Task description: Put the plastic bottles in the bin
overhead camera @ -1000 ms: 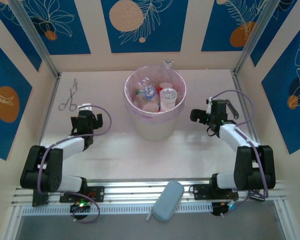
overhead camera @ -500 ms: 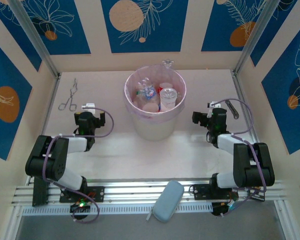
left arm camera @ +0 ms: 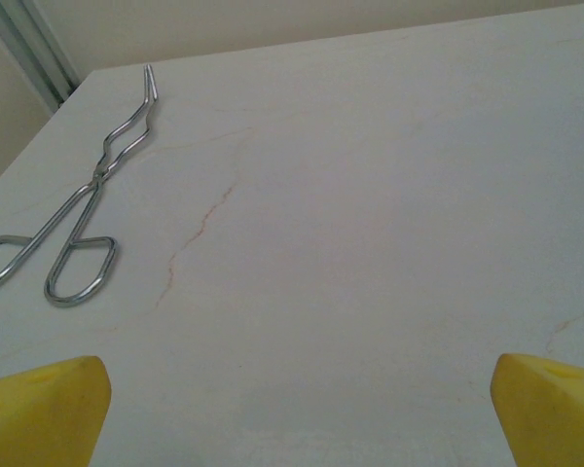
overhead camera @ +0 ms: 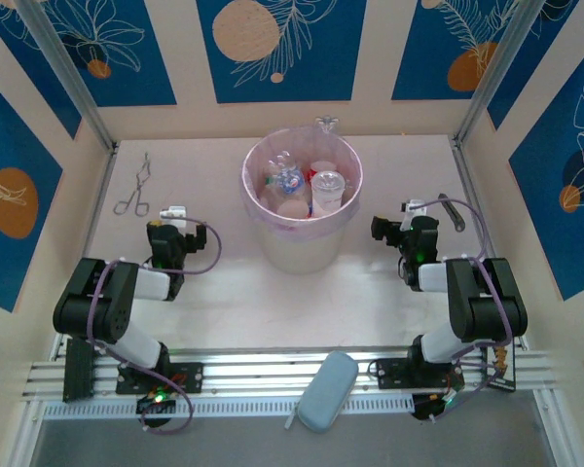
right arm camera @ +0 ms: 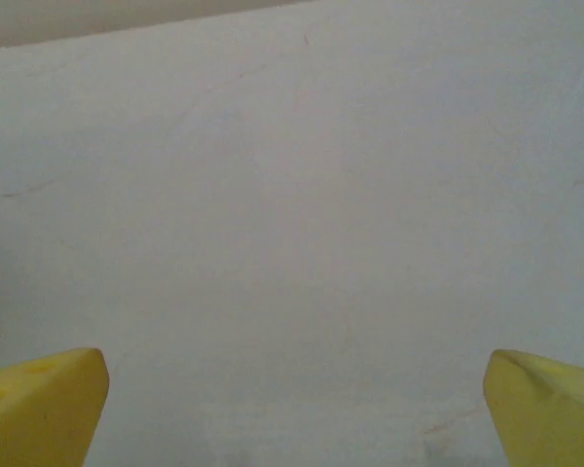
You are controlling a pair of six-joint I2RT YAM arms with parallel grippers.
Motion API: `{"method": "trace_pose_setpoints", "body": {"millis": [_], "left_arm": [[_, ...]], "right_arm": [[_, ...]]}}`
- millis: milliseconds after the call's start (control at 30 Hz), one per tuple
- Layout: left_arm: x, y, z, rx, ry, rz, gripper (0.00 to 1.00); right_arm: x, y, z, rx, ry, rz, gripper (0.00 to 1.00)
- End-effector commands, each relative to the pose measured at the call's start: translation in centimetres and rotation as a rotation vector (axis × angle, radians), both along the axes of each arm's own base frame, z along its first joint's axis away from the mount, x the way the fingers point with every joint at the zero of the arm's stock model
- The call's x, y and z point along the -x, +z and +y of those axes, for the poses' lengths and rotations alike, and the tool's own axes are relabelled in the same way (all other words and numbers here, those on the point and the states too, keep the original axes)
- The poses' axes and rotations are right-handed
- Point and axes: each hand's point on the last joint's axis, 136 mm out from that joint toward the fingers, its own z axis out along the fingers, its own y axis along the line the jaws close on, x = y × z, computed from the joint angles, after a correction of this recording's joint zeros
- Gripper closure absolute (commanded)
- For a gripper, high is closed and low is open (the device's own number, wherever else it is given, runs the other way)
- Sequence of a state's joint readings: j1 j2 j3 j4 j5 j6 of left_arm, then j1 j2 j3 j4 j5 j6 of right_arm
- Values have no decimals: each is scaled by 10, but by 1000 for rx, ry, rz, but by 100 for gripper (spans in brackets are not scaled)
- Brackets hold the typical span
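A: Where were the bottles?
B: The bottles (overhead camera: pixel 311 190) sat inside the bin (overhead camera: pixel 297 251), piled together. Red labels, a blue cap and a white cap showed from above. One clear item stood just behind the bin's far rim, and I couldn't tell what it was.
A: Where was the bin?
B: Upright at the far middle of the tabletop (overhead camera: pixel 234 292), between the two arms and touching neither.
A: Left gripper?
B: The left gripper (left arm camera: pixel 297 413) was open, with its yellow fingertips (left arm camera: pixel 44 413) spread to the bottom corners of the wrist view. Nothing was between them but bare tabletop. It sat left of the bin, apart from it.
A: Anything near it?
B: Metal forceps (left arm camera: pixel 78 229) lay flat ahead and to its left, handle loops nearer the gripper and tips pointing toward the far wall. They weren't touching it.
A: Right gripper?
B: The right gripper (right arm camera: pixel 292 413) was open too, wide apart and holding nothing, over plain tabletop. It was right of the bin and clear of it.
A: Anything else?
B: A grey-blue pouch (overhead camera: pixel 326 391) lay on the near rail, between the arm bases.
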State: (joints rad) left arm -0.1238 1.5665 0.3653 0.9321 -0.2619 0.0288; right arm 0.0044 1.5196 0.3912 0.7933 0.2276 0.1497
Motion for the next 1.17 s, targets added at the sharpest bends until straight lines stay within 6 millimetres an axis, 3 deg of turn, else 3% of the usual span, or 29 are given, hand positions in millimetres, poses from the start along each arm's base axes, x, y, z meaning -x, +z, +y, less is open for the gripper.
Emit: {"method": "trace_pose_setpoints", "body": {"millis": [0, 1133], "left_arm": [[-3, 7, 3, 11, -3, -34, 0], [-3, 8, 3, 11, -4, -36, 0]], "right_arm": [[-5, 13, 4, -1, 20, -62, 1], [-6, 13, 6, 17, 21, -55, 1]]}}
